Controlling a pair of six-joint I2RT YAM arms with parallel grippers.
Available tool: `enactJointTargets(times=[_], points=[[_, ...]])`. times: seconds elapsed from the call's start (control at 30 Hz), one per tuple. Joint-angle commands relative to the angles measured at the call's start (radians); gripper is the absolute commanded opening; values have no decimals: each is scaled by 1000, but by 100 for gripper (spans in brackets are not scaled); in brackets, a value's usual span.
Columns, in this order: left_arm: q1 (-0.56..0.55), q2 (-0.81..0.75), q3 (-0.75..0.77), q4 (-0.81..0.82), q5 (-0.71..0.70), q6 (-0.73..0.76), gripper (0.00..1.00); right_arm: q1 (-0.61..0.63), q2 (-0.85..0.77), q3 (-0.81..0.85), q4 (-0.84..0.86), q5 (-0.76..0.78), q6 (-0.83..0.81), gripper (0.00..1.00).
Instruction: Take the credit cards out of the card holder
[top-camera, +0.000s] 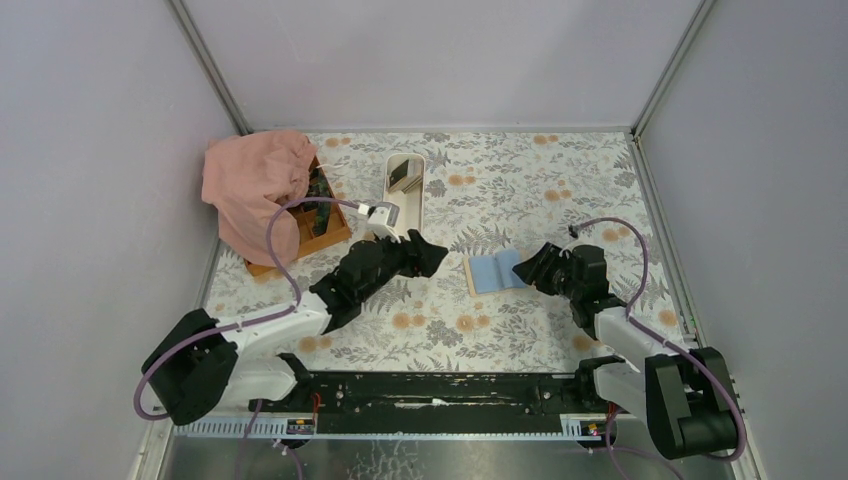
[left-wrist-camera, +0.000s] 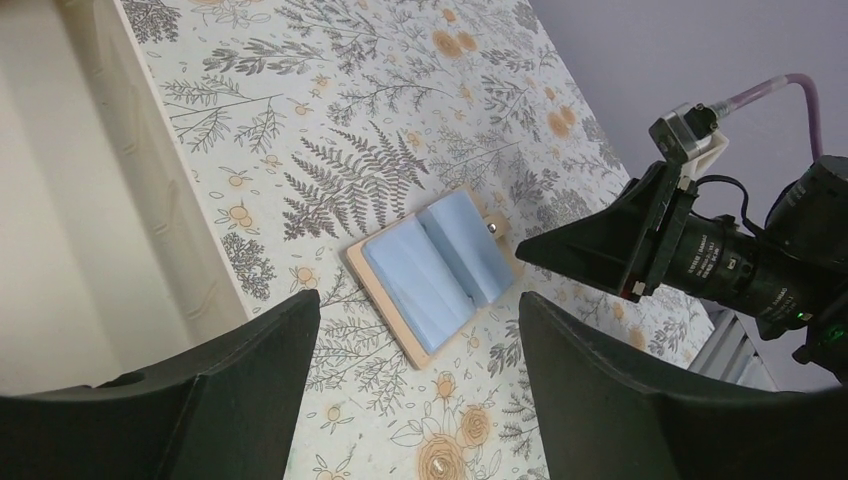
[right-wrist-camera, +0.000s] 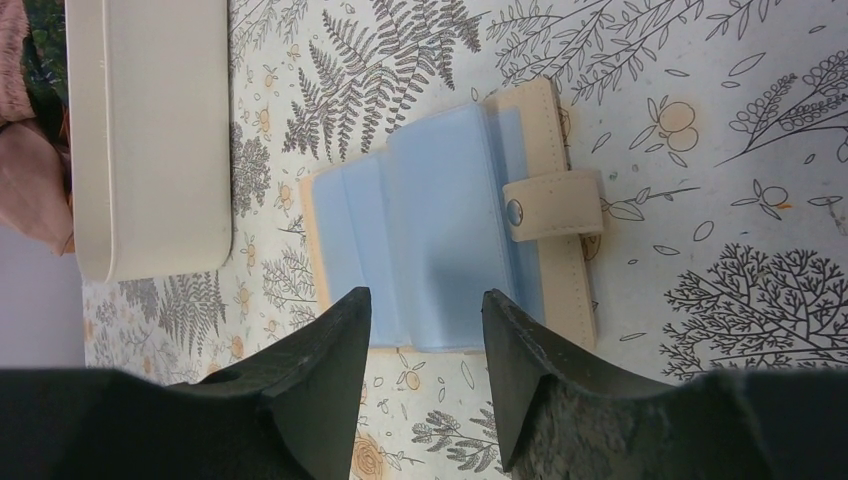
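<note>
The card holder (top-camera: 495, 270) lies open on the floral table, light blue sleeves up, its tan cover and snap strap (right-wrist-camera: 552, 205) toward the right arm. No card shows in the sleeves. One dark credit card (top-camera: 403, 172) and a few tan ones lie in the far end of the white tray (top-camera: 422, 198). My left gripper (top-camera: 438, 256) is open just left of the holder, which lies beyond its fingertips (left-wrist-camera: 415, 305). My right gripper (top-camera: 527, 268) is open at the holder's right side, jaws (right-wrist-camera: 425, 300) over the near edge of the card holder (right-wrist-camera: 440, 230), holding nothing.
The long white tray (left-wrist-camera: 100, 200) stands right beside the left gripper. A brown wooden box (top-camera: 325, 228) with a pink cloth (top-camera: 255, 185) over it sits at the back left. Grey walls close off three sides of the table.
</note>
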Motion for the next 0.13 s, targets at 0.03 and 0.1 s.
enactJointTargets(times=[0.03, 0.1], points=[[10, 28, 41, 9, 6, -8, 79, 5, 12, 2, 62, -14, -9, 52], [9, 38, 57, -14, 12, -9, 78, 5, 18, 2, 63, -15, -10, 52]])
